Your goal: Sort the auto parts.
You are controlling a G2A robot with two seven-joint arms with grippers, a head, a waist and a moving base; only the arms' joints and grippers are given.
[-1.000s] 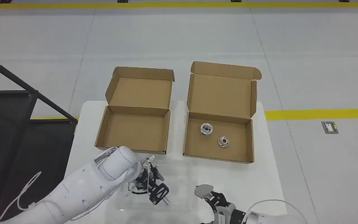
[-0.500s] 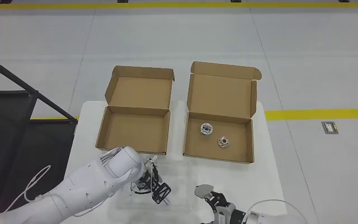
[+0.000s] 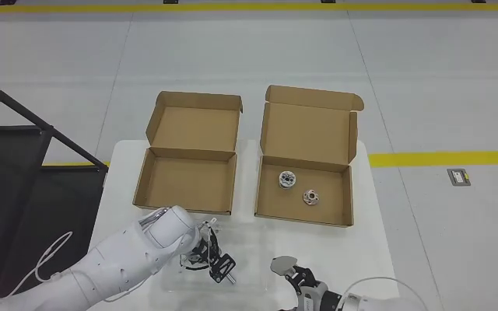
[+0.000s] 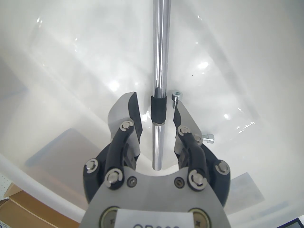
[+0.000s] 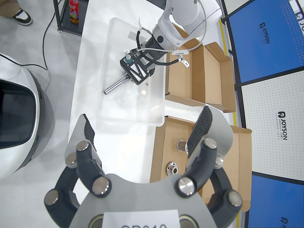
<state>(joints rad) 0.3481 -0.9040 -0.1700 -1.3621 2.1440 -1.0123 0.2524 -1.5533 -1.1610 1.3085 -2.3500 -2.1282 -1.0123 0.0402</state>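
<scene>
Claw on the right arm (image 5: 146, 113) hangs above the near edge of the white desk (image 5: 87, 48), its two ribbed fingers spread wide with nothing between them. In the top view this claw (image 3: 294, 272) just pokes in at the lower border, and the arm behind it is cut off.

Just beyond it lies a clear plastic tray (image 5: 133, 119), hard to make out from above. The left arm bends in from the desk's left side with its wrist pitched down into the tray. The left claw (image 4: 154, 100) is open and straddles a long polished chrome rod (image 4: 161, 48) at a black band (image 4: 158, 110) wrapped round it. Each rubber pad stands just off the rod with a gap showing, so it grips nothing. The rod lies flat on the tray floor, and its near end stops just short of the claw's palm plate.

One small silver socket-head bolt (image 4: 177, 95) sits right beside one fingertip, its shank hidden behind that finger. A second bolt of the same kind (image 4: 209, 138) lies beside the same finger's base. Seen from the right wrist, two pale specks lie near the rod and are too small to identify.

Farther back, two open brown cardboard boxes stand side by side with their lids up. The right box (image 3: 327, 210) holds two round metal flanged parts (image 3: 287, 179) (image 3: 310, 196), lying apart on its floor. The left box (image 3: 187, 183) stands just beside it.
</scene>
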